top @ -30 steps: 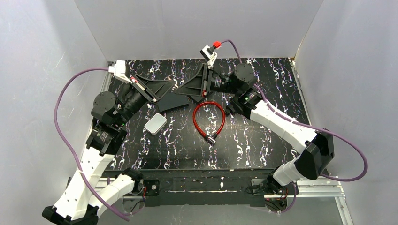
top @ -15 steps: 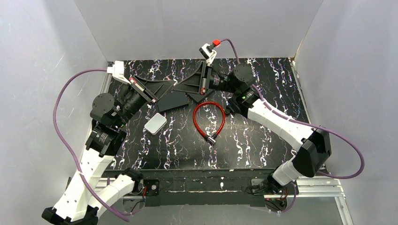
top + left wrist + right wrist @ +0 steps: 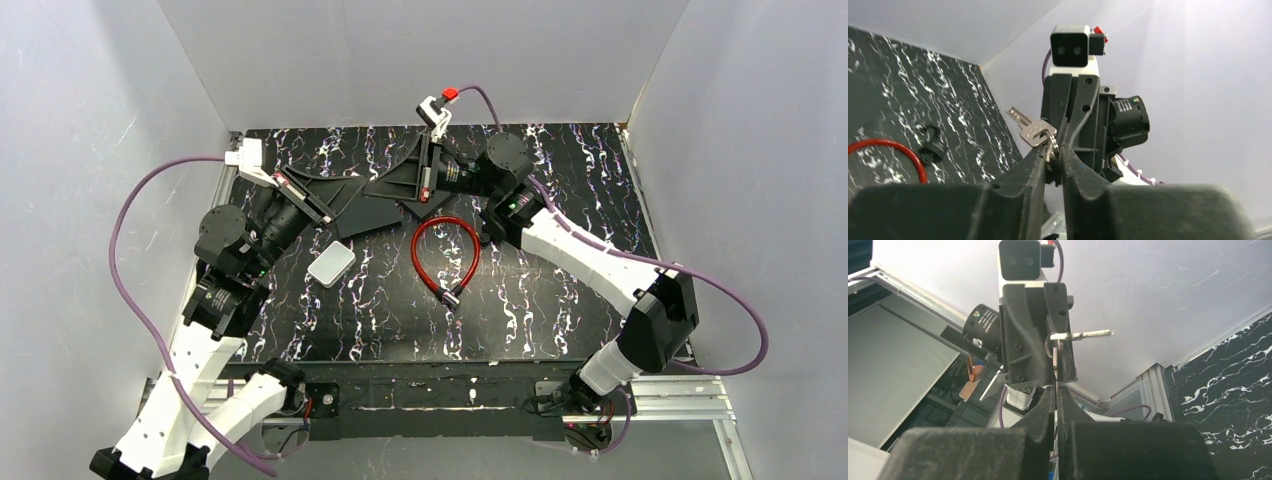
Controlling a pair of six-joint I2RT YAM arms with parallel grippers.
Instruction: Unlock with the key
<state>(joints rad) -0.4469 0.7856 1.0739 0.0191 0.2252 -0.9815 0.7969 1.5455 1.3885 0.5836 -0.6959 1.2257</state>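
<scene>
**From above:** the left gripper (image 3: 360, 184) and the right gripper (image 3: 384, 187) meet tip to tip above the far half of a black marbled tabletop with white veins (image 3: 560, 300). A small white rounded box (image 3: 331, 264) lies on the table on the near side of the left gripper, close to that arm's wrist. A red cable loop ending in a dark lock head (image 3: 445, 252) lies just on the near side of the right gripper, apart from both tools.

**Left wrist camera:** a tiny silvery metal key on a small ring (image 3: 1032, 131) stands at the very tips of the left gripper's fingers (image 3: 1035, 160). Its blade points up and away to their left. The ring sits in the slim gap between the two fingers. Whether they pinch it or only flank it cannot be told. The right gripper faces them head-on, its tips at the same ring. The red cable loop shows low to the left of the fingers, on the table.

**Right wrist camera:** the right gripper's fingers (image 3: 1045, 405) are clenched on the key's ring, with a flat sliver of metal caught between their tips. One blade juts out level to their right, in front of the left gripper, which faces them directly.
</scene>
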